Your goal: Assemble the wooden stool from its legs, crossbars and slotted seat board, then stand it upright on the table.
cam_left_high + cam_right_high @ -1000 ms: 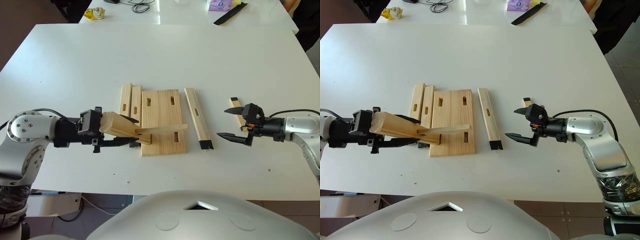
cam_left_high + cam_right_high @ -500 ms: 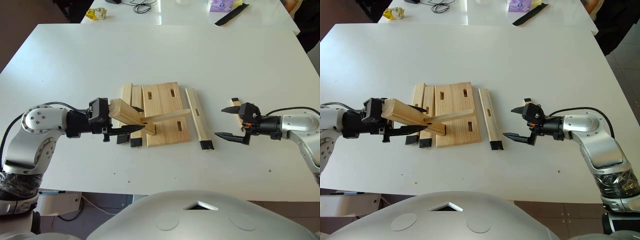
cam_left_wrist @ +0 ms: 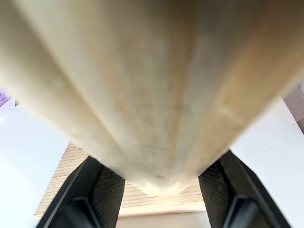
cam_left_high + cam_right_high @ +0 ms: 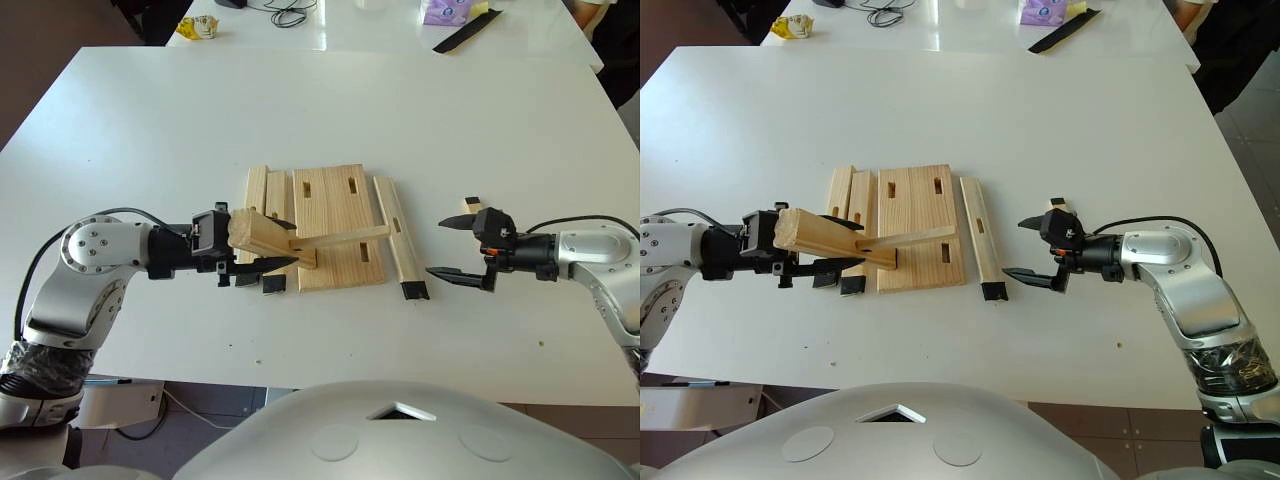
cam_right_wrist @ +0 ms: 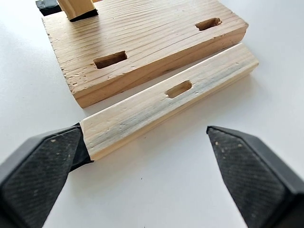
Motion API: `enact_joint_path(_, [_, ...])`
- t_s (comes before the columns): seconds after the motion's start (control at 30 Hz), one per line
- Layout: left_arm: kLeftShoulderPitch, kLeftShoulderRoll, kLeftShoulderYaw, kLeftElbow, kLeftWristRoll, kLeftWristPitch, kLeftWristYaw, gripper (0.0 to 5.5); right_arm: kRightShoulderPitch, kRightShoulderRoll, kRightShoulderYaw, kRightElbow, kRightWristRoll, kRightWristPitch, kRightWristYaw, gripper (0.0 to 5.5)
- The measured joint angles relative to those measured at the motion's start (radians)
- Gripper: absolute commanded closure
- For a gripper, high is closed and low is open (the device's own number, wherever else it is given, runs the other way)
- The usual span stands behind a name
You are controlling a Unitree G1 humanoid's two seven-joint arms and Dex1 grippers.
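The left gripper [image 4: 272, 260] moved its leg [image 4: 258, 232] and the seat board [image 4: 342, 215] together, away from the robot.

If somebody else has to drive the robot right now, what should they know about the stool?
The left gripper is shut on the held leg. A crossbar is stuck in that leg and reaches over the seat board.
The right gripper is open and empty, beside the loose leg right of the board.
The two spare legs lie flat left of the board, on the table.
Done: one crossbar is joined to one leg.
Left: join the other parts, fit the board, stand the stool up.
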Motion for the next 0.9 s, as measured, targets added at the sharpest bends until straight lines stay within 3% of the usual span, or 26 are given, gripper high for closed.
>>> enact_joint_path(0.37, [-0.027, 0.023, -0.005, -0.007, -0.054, 0.131, 0.015, 3.43, 0.000, 0.003, 0.013, -0.002, -0.005, 0.000, -0.011, 0.64])
enact_joint_path(0.73, [-0.037, 0.012, -0.025, 0.019, -0.040, 0.098, 0.012, 3.43, 0.001, 0.023, 0.018, -0.003, -0.005, 0.000, -0.022, 0.64])
enact_joint_path(0.77, [-0.040, 0.008, -0.028, 0.023, -0.038, 0.098, 0.015, 3.08, 0.001, 0.024, 0.018, -0.004, -0.005, 0.000, -0.022, 0.61])
enact_joint_path(0.9, [0.017, -0.025, -0.143, 0.119, 0.118, 0.149, 0.050, 2.49, 0.001, 0.029, 0.023, -0.005, -0.011, 0.001, -0.022, 0.61])
